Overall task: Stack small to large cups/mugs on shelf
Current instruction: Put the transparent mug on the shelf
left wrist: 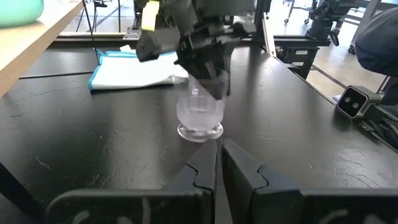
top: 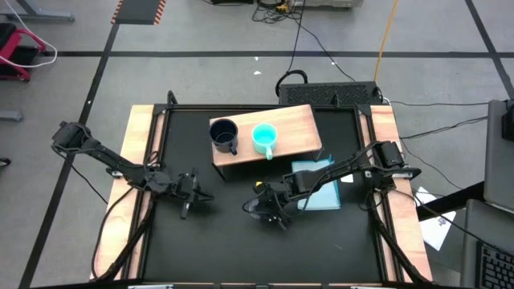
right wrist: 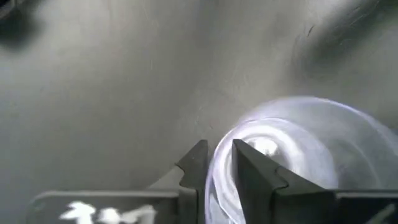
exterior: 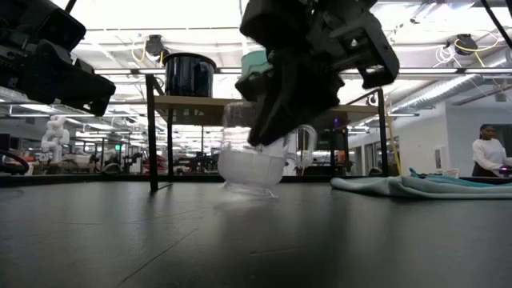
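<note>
Your right end effector (exterior: 268,136) pinches the small clear glass cup's (exterior: 252,164) rim from directly above on the desk (top: 225,241), nearer than the closed left end effector (top: 195,195).

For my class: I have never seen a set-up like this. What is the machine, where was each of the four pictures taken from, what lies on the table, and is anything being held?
This is a robot with two dark arms at a black table. Each arm ends in a two-finger gripper.

One picture looks straight down from above. One looks level across the table top. The other two come from cameras on each arm's wrist.

At the back stands a wooden shelf carrying a dark navy mug and a turquoise mug. A light-blue cloth lies beside the shelf.

The right gripper is closed on the rim of a clear glass cup, one finger inside and one outside. The low picture seems to show the cup's base at the table, slightly tilted.

The left gripper waits, shut and empty, pointing at the cup.
</note>
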